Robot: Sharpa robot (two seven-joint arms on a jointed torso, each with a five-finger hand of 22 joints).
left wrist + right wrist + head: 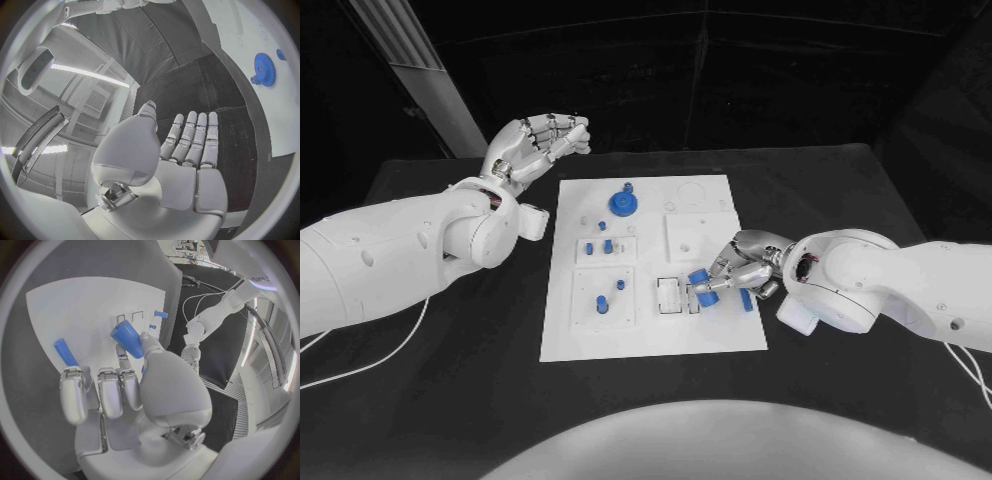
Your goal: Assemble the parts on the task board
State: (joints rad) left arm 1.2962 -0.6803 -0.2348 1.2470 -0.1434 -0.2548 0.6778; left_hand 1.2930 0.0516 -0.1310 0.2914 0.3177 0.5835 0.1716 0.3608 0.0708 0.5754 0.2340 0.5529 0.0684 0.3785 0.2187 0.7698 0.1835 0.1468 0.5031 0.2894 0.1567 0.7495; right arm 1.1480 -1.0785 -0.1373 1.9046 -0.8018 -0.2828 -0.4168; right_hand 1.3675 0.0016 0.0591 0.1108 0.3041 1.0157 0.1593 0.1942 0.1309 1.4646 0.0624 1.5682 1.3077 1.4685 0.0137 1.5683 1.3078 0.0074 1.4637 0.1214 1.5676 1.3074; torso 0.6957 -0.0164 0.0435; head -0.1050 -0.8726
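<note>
Nearest the robot, right hand (733,272) is low over the near right part of the task board (589,340), fingers curled in. It pinches a blue cylindrical part (705,296) between thumb and a finger; in the right wrist view the same part (127,338) sits tilted at the fingertips, clear of the board surface. A second, slimmer blue peg (747,300) lies flat on the board just beside the hand, on its outer side; right wrist view shows it as a loose blue rod (65,352) near the other fingers, whether touching them I cannot tell.

Just left of the held part: a small white slotted block (669,296) on the board. Further left, a square recess with two small blue pieces (602,305) standing in it. Beyond that, a second recess with short blue pegs (599,247).

Far end of board: a blue gear (625,204), also seen in the left wrist view (265,69).

Left hand (542,138) is raised beyond the far left corner of the board, apart from it. Left wrist view: fingers (190,138) straight and side by side, palm bare, nothing held.

No legible writing or labels on board or parts.
</note>
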